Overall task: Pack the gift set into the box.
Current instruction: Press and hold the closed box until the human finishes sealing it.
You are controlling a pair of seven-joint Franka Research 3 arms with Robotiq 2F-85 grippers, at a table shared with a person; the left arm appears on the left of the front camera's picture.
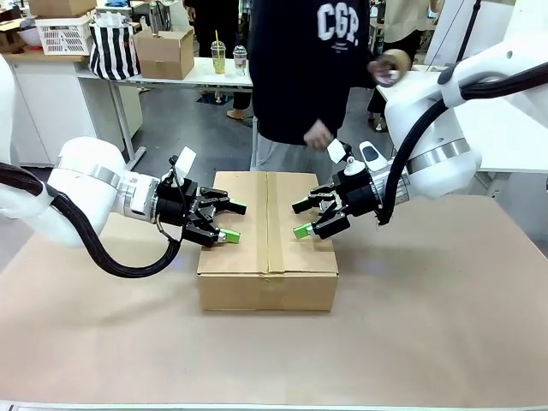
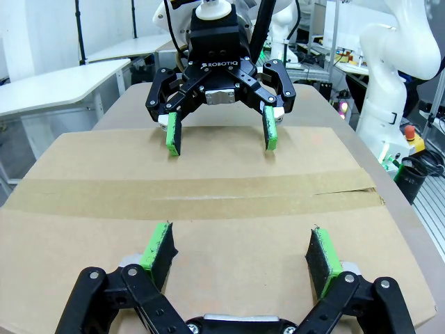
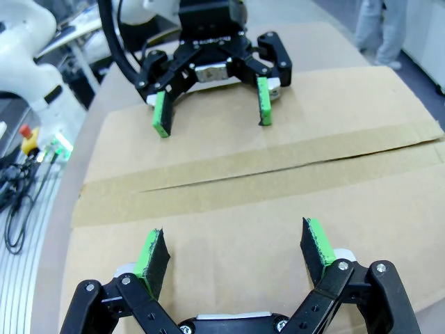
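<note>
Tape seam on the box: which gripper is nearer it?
Right, slightly. The right gripper is over the box lid close beside the tape seam; the left gripper hangs farther off, near the box's left edge.

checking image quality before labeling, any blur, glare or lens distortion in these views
Front view: even indoor light, sharp, soft shadow beside the box. Left wrist view: wide-angle bending at the edges, left end effector close and crisp. Right wrist view: similar bending, far background soft, no glare on the tape.

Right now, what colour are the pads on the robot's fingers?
Bright green pads on black fingers, clearest in the left wrist view.
</note>
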